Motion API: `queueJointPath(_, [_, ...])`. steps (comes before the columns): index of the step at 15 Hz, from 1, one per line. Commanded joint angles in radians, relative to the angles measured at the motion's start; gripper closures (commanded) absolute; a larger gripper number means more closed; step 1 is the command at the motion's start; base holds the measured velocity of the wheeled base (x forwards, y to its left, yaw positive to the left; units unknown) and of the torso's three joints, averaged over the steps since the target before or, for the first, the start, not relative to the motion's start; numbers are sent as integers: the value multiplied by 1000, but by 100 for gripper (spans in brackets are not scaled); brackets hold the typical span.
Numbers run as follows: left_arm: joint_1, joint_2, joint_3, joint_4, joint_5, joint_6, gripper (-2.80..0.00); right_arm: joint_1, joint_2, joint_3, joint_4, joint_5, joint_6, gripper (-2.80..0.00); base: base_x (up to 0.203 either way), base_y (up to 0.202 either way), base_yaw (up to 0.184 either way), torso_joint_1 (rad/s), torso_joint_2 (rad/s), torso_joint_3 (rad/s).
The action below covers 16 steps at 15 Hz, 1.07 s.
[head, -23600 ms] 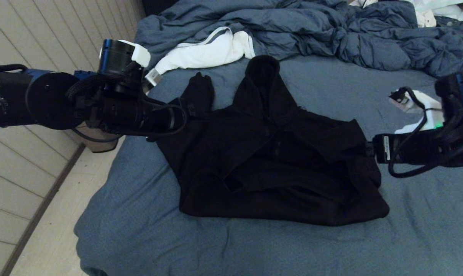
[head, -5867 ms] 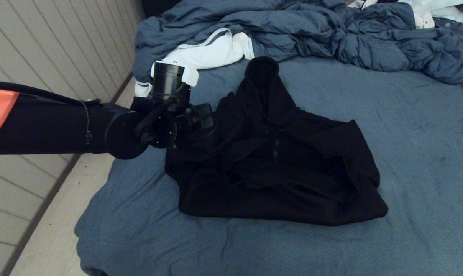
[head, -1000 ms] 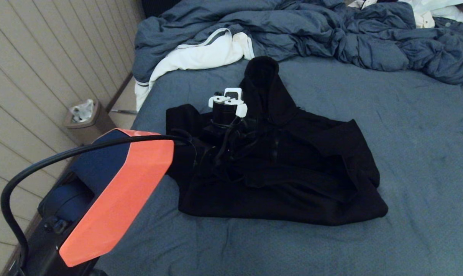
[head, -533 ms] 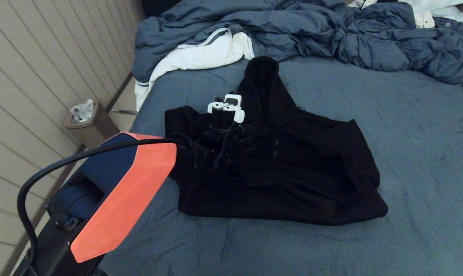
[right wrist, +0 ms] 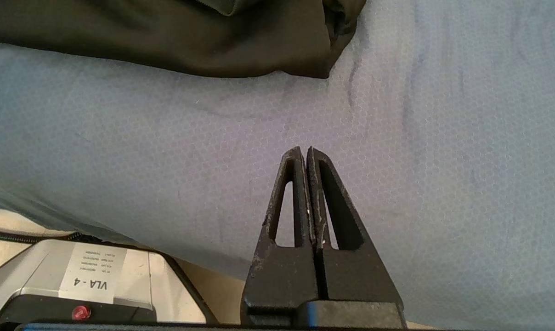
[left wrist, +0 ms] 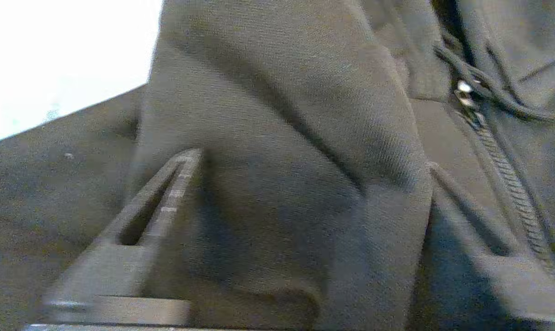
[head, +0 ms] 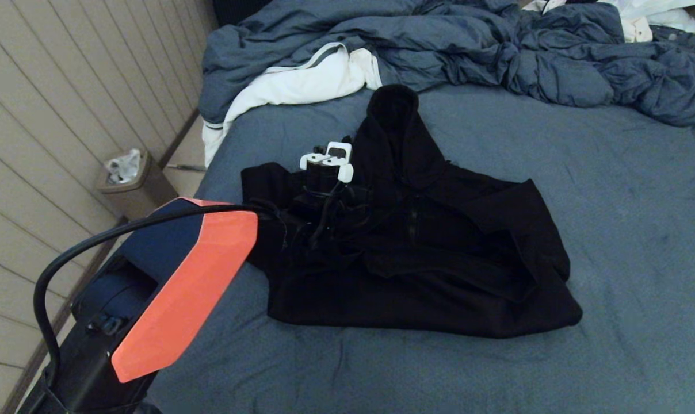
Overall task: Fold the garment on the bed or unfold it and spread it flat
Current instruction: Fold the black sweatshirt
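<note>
Closing on the garment (left wrist: 277,193), left gripper (left wrist: 305,184) jaws spread; right gripper (right wrist: 303,154) jaws together.

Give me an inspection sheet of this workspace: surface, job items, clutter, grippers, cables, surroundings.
Surface: bed with a blue-grey sheet, lightly creased.
Job's things: black hoodie lies rumpled mid-bed, hood pointing toward the duvet, zipper visible.
Clutter: bunched blue-grey duvet along the far side; white cloth with grey stripes at the bed's left edge.
Grippers: left gripper is down on the hoodie's left side, a thick fold of fabric between its fingers; right gripper shut, empty, over bare sheet near the hoodie's hem.
Cables: black cable loops along the left arm.
Surroundings: panelled wall left; small bin on the floor.
</note>
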<state>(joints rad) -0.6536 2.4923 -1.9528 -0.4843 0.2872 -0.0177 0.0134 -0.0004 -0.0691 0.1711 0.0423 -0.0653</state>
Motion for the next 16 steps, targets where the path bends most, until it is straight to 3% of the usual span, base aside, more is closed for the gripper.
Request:
queueJointPath(1, [2,2,0,-1,3,-1,0,0,0,0,1,1,-1,0,0,0,0,0,0,0])
queueJointPath(7, [2,-3,2,-7,3,-1,0,0,0,0,1,1,-1,0,0,0,0,0,0,0])
queueJointPath(10, [-4,-22,3,-69,13,-1,0,0,0,0,1,1,-1,0,0,0,0,0,0,0])
queueJointPath(16, [-115,-76,37,-229,117,-1,0,0,0,0,1,1,-1,0,0,0,0,0,0,0])
